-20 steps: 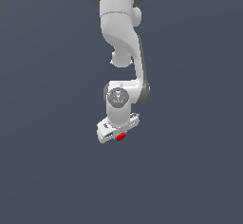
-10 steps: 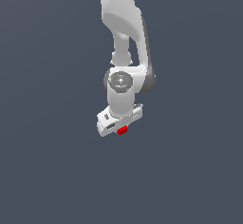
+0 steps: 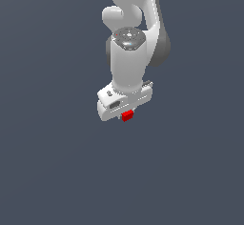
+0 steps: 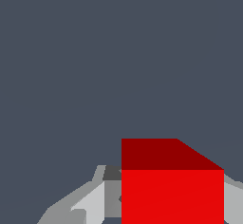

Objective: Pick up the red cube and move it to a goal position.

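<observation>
Red cube (image 3: 127,116) sits in our grip, tucked just under the white gripper (image 3: 127,115) at the end of the arm (image 3: 129,52), and nearly all of it shows below the gripper body in the exterior view. Our jaws are drawn in narrow, pressed against the cube's two opposite sides, so they hold it and touch nothing else. In the wrist view the cube (image 4: 172,190) sits at the bottom edge of the picture, right of centre, its bright face toward the camera and a darker face above it, with a grey finger (image 4: 97,201) showing flush against one side and a sliver of the other finger (image 4: 233,199) against the opposite side. Around the cube we see only plain dark grey-blue ground (image 3: 52,162), with no edge or corner visible to place it by.
</observation>
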